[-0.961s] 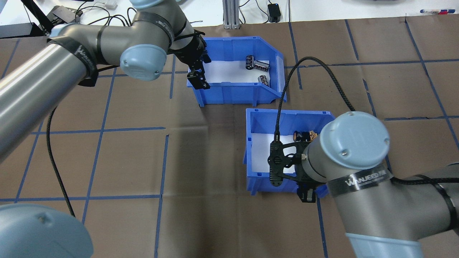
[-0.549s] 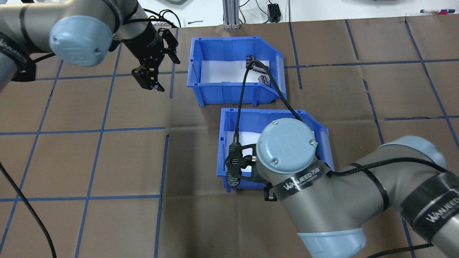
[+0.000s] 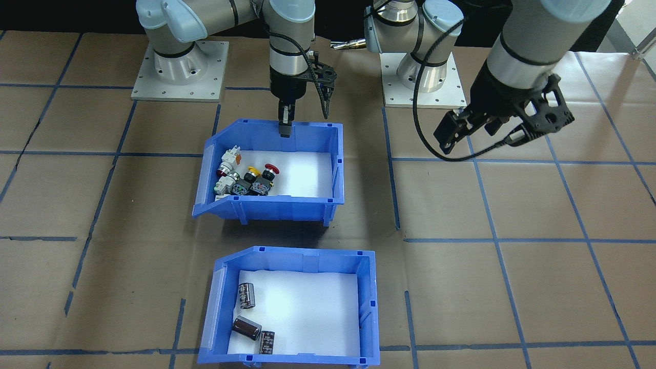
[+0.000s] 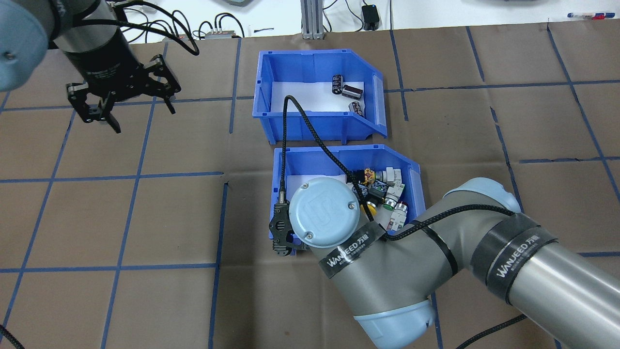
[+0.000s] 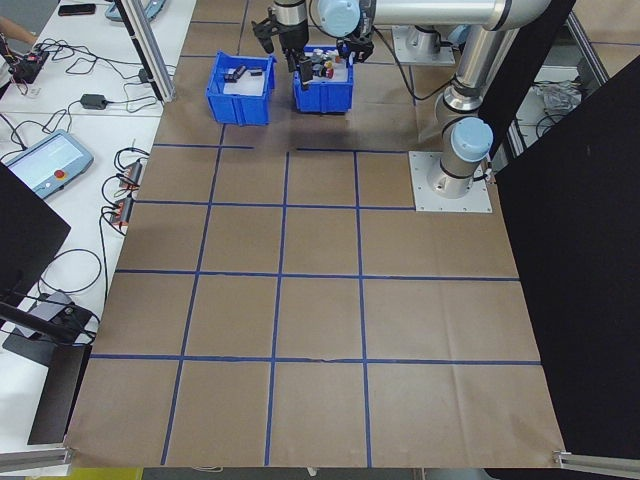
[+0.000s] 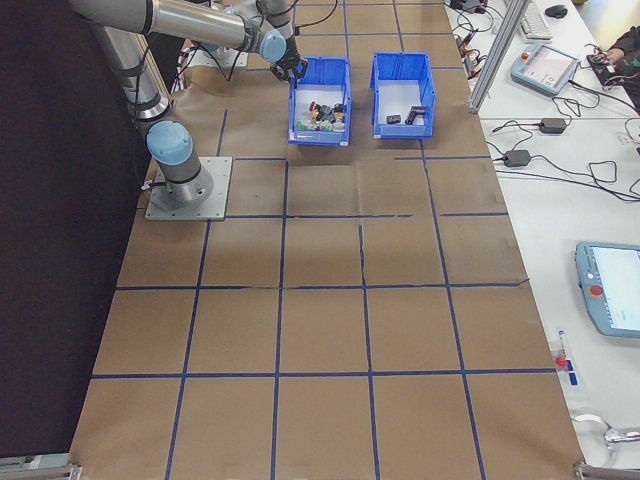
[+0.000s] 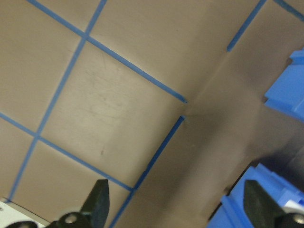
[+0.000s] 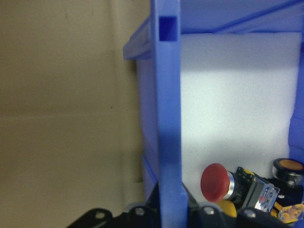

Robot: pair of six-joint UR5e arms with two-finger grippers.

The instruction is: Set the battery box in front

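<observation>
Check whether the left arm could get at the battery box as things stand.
Probably yes. The left gripper hangs open over bare table beside the battery box, nothing between them. The right gripper is clamped on the switch bin, clear of that path.

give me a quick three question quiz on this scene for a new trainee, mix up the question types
1. True or false: the left gripper holds the battery box.
2. Which bin's wall is the right gripper clamped on?
A. the battery box
B. the switch bin
C. neither
3. Fill in: in the front-facing view, the battery box lies nearer the ___ than the switch bin does.

Key
1. False: it hangs open over bare table, away from both bins.
2. B: the right wrist view shows the blue wall between its fingers.
3. camera
</observation>
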